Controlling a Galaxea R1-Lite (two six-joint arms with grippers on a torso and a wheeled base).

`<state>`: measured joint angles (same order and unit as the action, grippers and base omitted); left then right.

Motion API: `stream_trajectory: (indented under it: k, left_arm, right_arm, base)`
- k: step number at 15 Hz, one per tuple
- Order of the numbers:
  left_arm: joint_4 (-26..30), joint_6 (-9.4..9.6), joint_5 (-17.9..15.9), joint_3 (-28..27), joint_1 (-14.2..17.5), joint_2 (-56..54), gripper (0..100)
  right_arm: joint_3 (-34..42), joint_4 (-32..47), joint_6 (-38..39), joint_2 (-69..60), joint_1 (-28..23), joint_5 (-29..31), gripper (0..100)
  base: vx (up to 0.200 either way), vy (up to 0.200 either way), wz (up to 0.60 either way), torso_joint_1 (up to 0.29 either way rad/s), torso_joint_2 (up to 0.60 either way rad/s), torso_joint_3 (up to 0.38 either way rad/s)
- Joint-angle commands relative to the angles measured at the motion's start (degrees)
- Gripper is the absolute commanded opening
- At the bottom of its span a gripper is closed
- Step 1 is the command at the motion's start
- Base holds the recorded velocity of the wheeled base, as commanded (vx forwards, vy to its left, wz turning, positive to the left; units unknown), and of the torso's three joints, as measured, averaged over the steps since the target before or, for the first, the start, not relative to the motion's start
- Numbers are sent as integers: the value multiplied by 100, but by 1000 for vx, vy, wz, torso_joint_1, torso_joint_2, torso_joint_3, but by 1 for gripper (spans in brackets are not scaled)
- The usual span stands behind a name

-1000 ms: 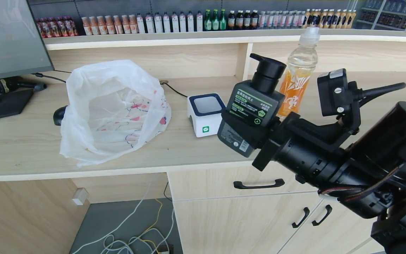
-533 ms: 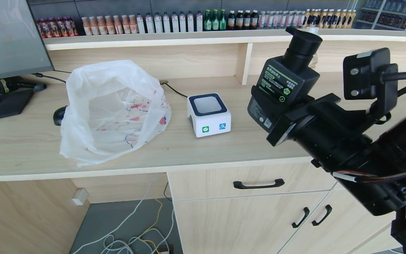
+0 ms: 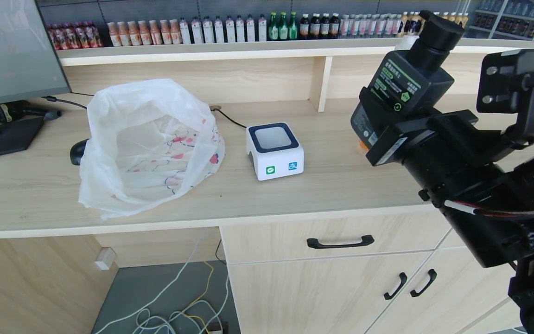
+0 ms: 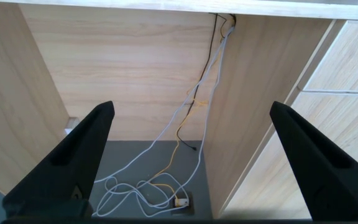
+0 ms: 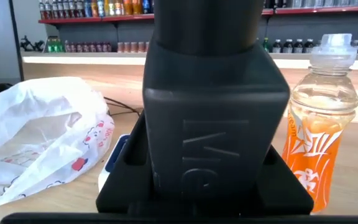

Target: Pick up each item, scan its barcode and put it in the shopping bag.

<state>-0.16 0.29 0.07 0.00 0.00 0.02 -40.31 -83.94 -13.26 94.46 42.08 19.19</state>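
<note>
Pump bottle [image 3: 401, 88]: clamped in your right tool [image 3: 383, 139], held above the table [image 3: 341, 185], barcode face angled toward the scanner [image 3: 274, 150] at the tool's left, likely for scanning. Left tool [image 4: 191, 109]: released.

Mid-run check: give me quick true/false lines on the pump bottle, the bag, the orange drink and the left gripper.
The right gripper holds the pump bottle. True.
The pump bottle is inside the shopping bag. False: it is held up right of the scanner; the shopping bag sits left of it.
The orange drink bottle lies on its side. False: it stands upright on the counter.
The left gripper is open and empty. True.
</note>
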Motion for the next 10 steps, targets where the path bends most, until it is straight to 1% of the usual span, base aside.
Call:
stream_trajectory:
  k: [1,5,6,10]
  left_arm:
    - [-2,-3,1,0,0,-2,100]
    - [-2,-12,1,0,0,-2,100]
    - [-2,-3,1,0,0,-2,100]
    - [-2,-3,1,0,0,-2,100]
  right_arm:
    - [-12,-17,-18,151,-16,6,0]
    - [-275,-43,-45,336,-7,6,0]
    - [-513,-43,-36,406,-7,-3,0]
    - [-521,-43,-54,441,19,-3,0]
  base:
    - [0,0,0,0,0,0]
    - [0,200,0,-4,1,4]
    - [0,200,0,17,2,-2]
    - [0,200,0,5,4,2]
